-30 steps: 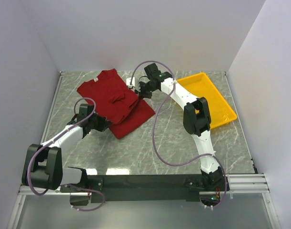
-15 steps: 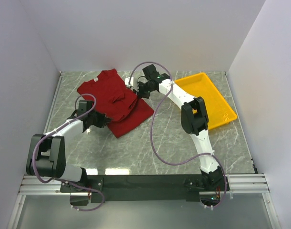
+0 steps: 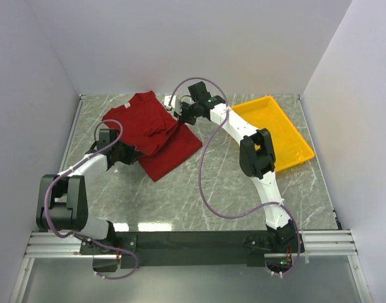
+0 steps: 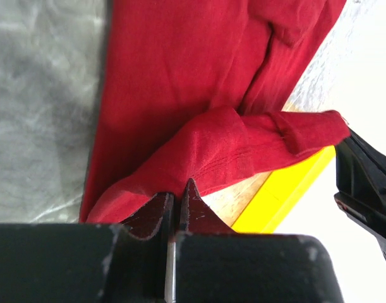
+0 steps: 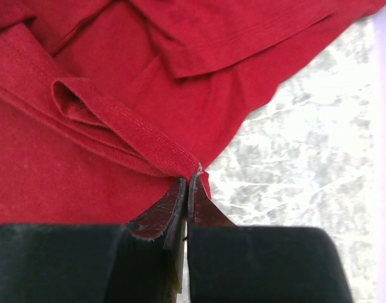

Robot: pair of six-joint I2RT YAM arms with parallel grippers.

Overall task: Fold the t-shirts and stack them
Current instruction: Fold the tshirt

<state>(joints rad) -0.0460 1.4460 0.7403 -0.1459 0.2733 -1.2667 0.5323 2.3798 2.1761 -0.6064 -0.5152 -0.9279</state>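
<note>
**Both claws locked on the red shirt**

The t-shirt lies rumpled on the far-left part of the table, apart from the yellow tray. The left gripper pinches a raised fold at its near edge. The right gripper bites the hem on its far-right side. The cloth spans diagonally between them, so the fold probably goes toward the collar, far left.

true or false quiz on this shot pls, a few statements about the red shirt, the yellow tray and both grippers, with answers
1. The left gripper is shut on the red t-shirt. True.
2. The t-shirt lies on the table, outside the yellow tray. True.
3. The right gripper hangs open. False: it is shut on the t-shirt's hem.
4. The t-shirt is neatly folded flat. False: it is bunched and pinched at two spots.
</note>
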